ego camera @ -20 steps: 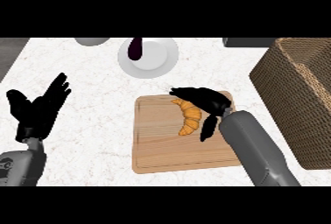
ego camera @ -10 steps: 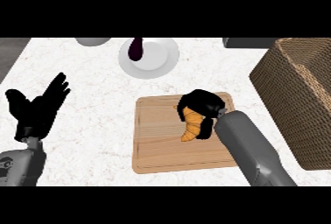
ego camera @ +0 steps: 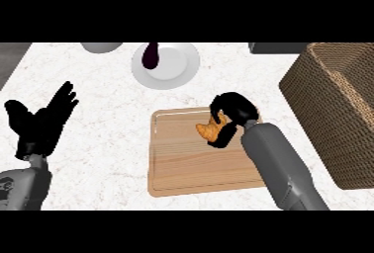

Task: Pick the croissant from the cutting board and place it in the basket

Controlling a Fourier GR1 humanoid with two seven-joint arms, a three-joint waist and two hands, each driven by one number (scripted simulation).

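Croissant (ego camera: pixel 211 129) sat inside the right robot hand (ego camera: pixel 235 111), over the upper right part of the cutting board (ego camera: pixel 197 168). Black fingers curled round it, clamped; only its orange lower end showed. Whether it touched the board, could not tell. Basket (ego camera: pixel 332 106) stood just right of the board on the white surface (ego camera: pixel 102 123). Left robot hand (ego camera: pixel 42 123) rested open at the left edge, fingers up.

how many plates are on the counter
1. The white plate sits at the far side of the counter, behind the board, with a dark item on it. A grey round thing at the top edge is cut off, so unclear.
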